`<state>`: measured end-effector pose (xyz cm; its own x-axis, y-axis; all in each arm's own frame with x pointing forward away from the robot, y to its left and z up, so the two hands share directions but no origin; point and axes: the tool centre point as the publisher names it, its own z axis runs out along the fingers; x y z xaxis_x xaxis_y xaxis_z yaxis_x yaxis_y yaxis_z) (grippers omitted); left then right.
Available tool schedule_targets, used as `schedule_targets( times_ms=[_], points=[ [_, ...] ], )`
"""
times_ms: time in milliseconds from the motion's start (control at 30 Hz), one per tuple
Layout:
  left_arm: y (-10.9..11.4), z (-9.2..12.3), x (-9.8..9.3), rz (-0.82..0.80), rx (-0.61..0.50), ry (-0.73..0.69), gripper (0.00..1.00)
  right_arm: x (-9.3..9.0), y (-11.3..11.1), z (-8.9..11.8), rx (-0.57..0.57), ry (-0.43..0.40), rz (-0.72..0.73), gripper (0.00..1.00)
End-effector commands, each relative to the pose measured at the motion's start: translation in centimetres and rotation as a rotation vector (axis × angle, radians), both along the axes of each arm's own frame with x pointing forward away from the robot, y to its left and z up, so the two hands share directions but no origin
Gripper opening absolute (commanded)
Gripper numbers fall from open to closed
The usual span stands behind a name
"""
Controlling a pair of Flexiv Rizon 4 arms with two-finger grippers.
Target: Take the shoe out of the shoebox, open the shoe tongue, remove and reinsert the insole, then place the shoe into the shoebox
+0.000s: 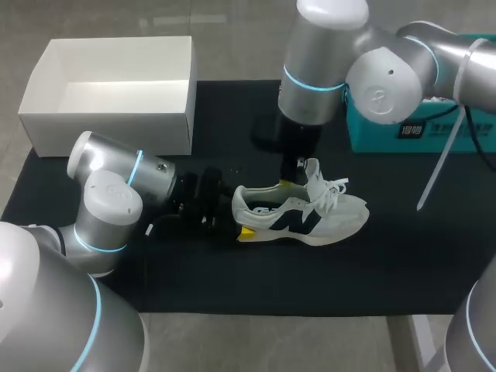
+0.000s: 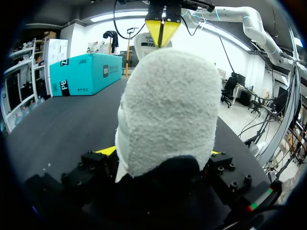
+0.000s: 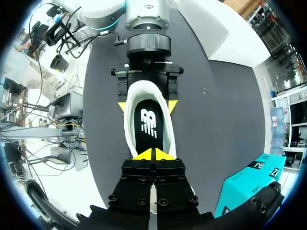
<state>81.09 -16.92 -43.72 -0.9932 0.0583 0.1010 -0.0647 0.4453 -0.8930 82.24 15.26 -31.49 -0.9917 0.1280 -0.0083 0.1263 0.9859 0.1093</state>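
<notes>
Black surface [image 1: 387, 271], white shoebox [image 1: 108, 128] far left. Shoe [image 1: 310, 218] sits out of it, upright mid-surface, toe right: white, dark side logo, laces loose. Left hand [image 3: 147, 106] clamps the heel from both sides, likely to steady it. Right hand [image 3: 153, 154] is over the opening, tips pressed together near the tongue; can't tell if it's pinching anything. Dark insole [image 3: 149, 125] is seated inside.

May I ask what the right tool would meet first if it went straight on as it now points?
The right tool would most likely meet the black insole inside the shoe; depth is unclear.
</notes>
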Motion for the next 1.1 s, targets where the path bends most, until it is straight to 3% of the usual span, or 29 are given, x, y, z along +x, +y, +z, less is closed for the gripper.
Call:
schedule_targets(
  times_ms=[33,133,333,700,867,1100],
  points=[
    [0.2,-0.3,0.0,-0.001,0.003,0.000,0.00,1.2,0.9,-0.6,-0.049,0.008,0.049,0.00],
    [0.2,-0.3,0.0,-0.001,0.003,0.000,0.00,1.0,1.5,-1.0,-0.116,0.015,0.077,0.00],
    [0.2,-0.3,0.0,-0.001,0.003,0.000,0.00,-0.1,1.5,-0.9,-0.243,0.019,-0.061,0.00],
    [0.2,-0.3,0.0,-0.001,0.003,0.000,0.00,-0.3,1.5,-0.4,-0.206,0.010,-0.061,0.00],
    [0.2,-0.3,0.0,-0.001,0.003,0.000,0.00,0.4,1.0,-2.6,-0.215,-0.015,-0.020,0.00],
    [0.2,-0.3,0.0,-0.001,0.003,0.000,0.00,-0.2,1.3,-3.9,-0.215,-0.015,-0.003,0.00]
  ],
)
